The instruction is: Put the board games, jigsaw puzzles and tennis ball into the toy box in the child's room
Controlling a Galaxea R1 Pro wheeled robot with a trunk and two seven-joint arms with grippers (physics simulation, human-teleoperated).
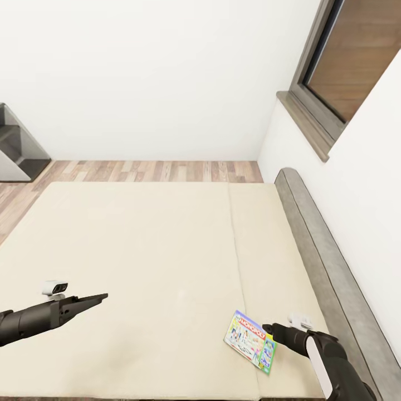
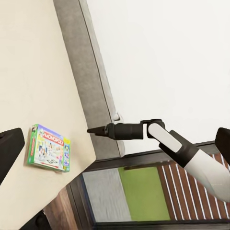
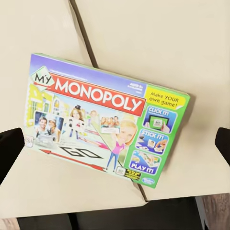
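My Monopoly board game (image 1: pixel 250 341) lying flat on bed (image 1: pixel 139 250); right fingers (image 1: pixel 268 329) spread apart beside it, left fingers' (image 1: pixel 94 299) state indeterminable.

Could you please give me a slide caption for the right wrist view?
Open right gripper poised over the My Monopoly board game lying flat on the bed.

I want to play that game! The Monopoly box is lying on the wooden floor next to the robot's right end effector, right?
Not quite. The Monopoly box lies on the bed, on its beige mattress near the headboard side, not on the wooden floor. The head view shows this. It is indeed next to the right end effector.
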